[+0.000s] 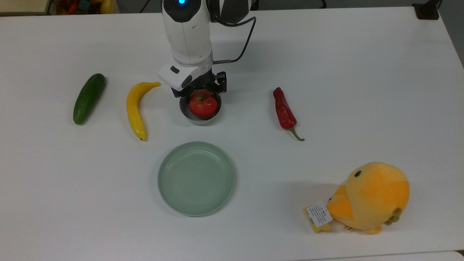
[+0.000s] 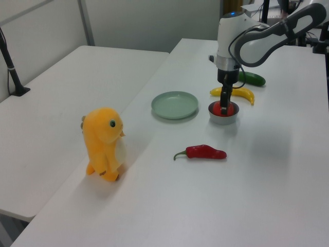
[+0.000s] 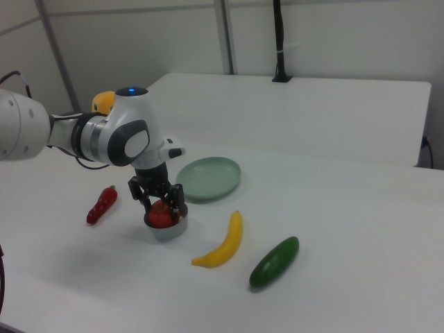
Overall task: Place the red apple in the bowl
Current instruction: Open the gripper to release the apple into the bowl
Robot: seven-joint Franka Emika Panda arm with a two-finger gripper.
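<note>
Top view: red apple (image 1: 203, 105) inside bowl (image 1: 192, 119), between gripper (image 1: 201, 95) fingers.

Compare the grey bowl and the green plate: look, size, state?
The bowl is grey, small and steep-sided; the plate is pale green, much wider and shallow. The bowl holds the red apple, with the gripper down at it; the plate has nothing on it and no arm near. In the top view the bowl sits directly above the plate, apart from it. Both are round and upright on the white table.
</note>
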